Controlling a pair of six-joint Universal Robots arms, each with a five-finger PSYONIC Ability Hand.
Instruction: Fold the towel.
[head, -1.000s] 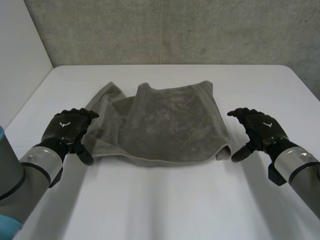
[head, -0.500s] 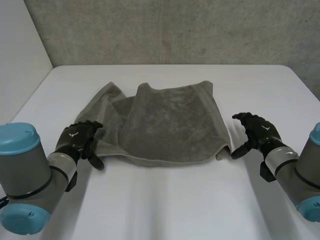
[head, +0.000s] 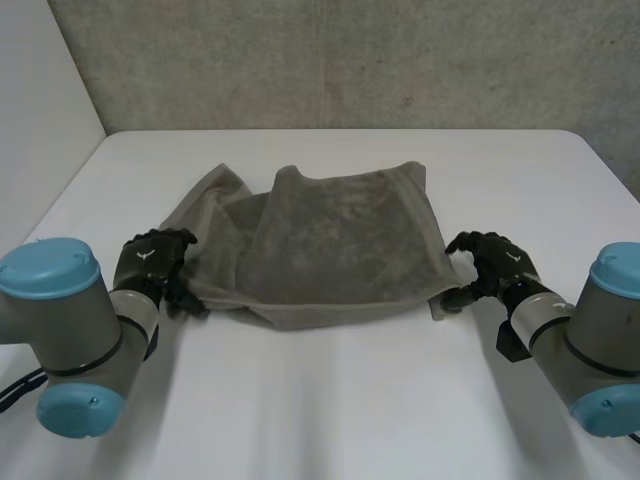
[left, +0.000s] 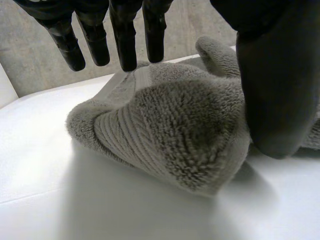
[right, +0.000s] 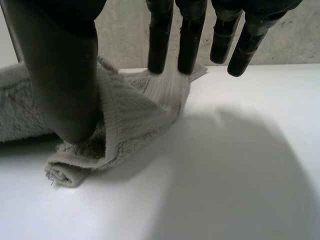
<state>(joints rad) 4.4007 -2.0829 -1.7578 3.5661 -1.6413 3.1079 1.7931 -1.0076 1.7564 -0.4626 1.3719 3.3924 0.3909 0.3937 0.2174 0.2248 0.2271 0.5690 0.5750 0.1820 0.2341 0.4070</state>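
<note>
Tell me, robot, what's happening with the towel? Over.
Left hand open at towel's near left corner. Right hand open at near right corner. Towel rumpled on table. Nothing blocking.

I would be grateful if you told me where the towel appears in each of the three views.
Head view: the towel lies mid-table, between the left hand and the right hand.
Left wrist view: its left corner lies under the left hand.
Right wrist view: its right corner lies under the right hand.
Shared landmark: the white table.
</note>
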